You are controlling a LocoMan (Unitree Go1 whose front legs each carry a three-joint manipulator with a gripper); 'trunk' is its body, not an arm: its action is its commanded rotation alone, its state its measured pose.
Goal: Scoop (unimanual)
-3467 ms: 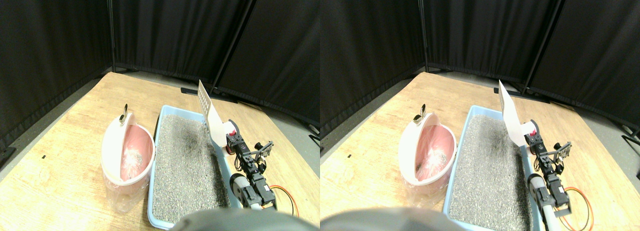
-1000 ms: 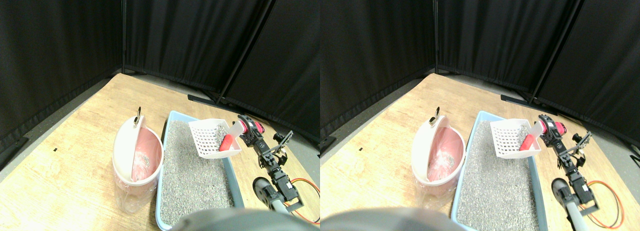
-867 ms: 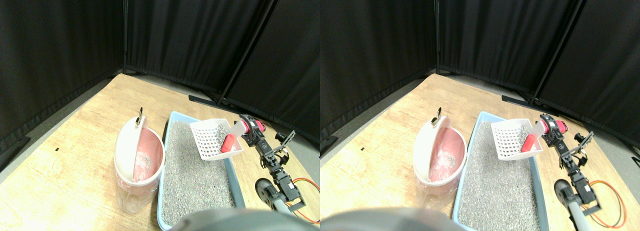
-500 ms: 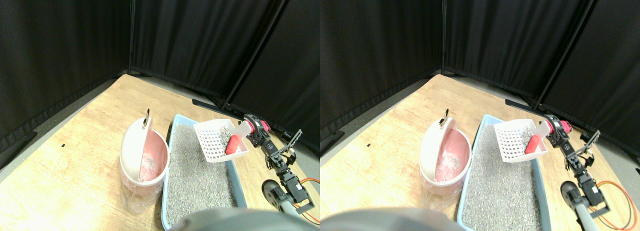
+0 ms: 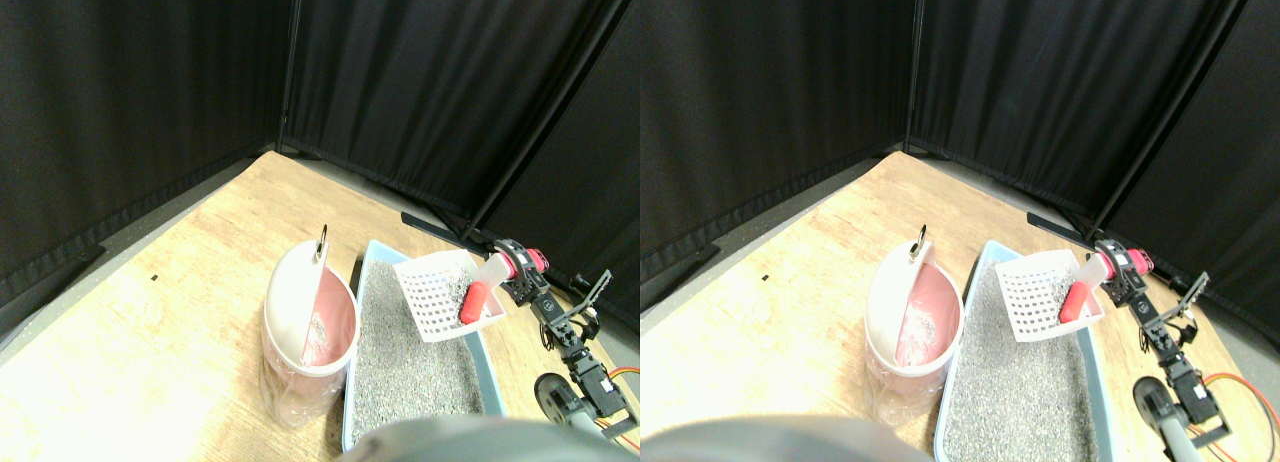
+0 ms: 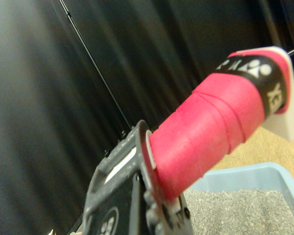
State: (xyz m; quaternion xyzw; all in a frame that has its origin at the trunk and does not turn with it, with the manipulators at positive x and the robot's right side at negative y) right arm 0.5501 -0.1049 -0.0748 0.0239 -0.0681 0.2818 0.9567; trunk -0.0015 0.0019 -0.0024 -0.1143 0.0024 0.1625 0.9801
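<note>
Currently the right gripper (image 5: 512,267) has the white scoop (image 5: 440,294) lifted above the far end of the blue litter tray (image 5: 492,354). Its jaws are clamped on the red-wrapped handle (image 6: 206,132). The scoop's long axis runs roughly level, slotted basket end pointing left toward the pink bin (image 5: 308,327). Tray and bin stand on the wooden floor (image 5: 170,312).

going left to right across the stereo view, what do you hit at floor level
pink bin → blue litter tray → white slotted scoop with a red-wrapped handle → right manipulator's gripper on the scoop's handle
</note>
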